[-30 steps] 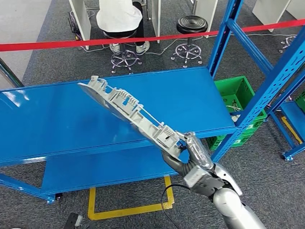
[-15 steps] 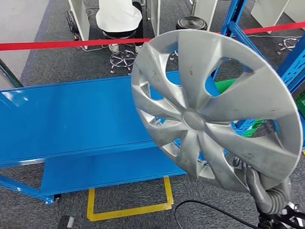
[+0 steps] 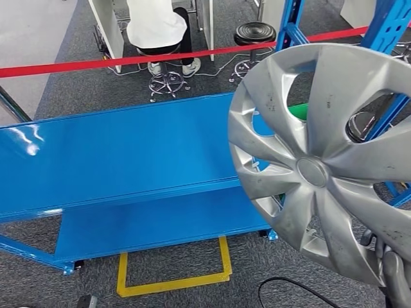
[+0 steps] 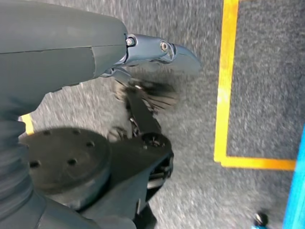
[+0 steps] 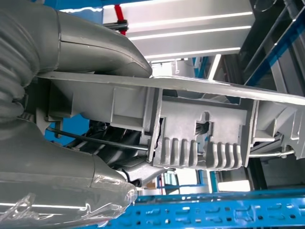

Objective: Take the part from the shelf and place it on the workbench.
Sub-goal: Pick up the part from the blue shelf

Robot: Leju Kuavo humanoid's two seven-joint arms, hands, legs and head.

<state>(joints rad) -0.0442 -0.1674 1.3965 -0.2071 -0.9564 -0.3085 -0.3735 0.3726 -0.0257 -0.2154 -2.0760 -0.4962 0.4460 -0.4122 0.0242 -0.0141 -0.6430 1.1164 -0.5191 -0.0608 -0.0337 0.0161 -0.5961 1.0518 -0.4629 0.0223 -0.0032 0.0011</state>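
My right hand has its fingers pinching the rim of the hubcap, which stands up and left of them, face toward me, off the blue shelf; my left hand's fingers I cannot tell

The wheel cover is sitting up on the right, in front of the shelf, with the right hand holding its bottom edge. Behind the shelf a rope is running across. A person and a stool are sitting behind the rope.
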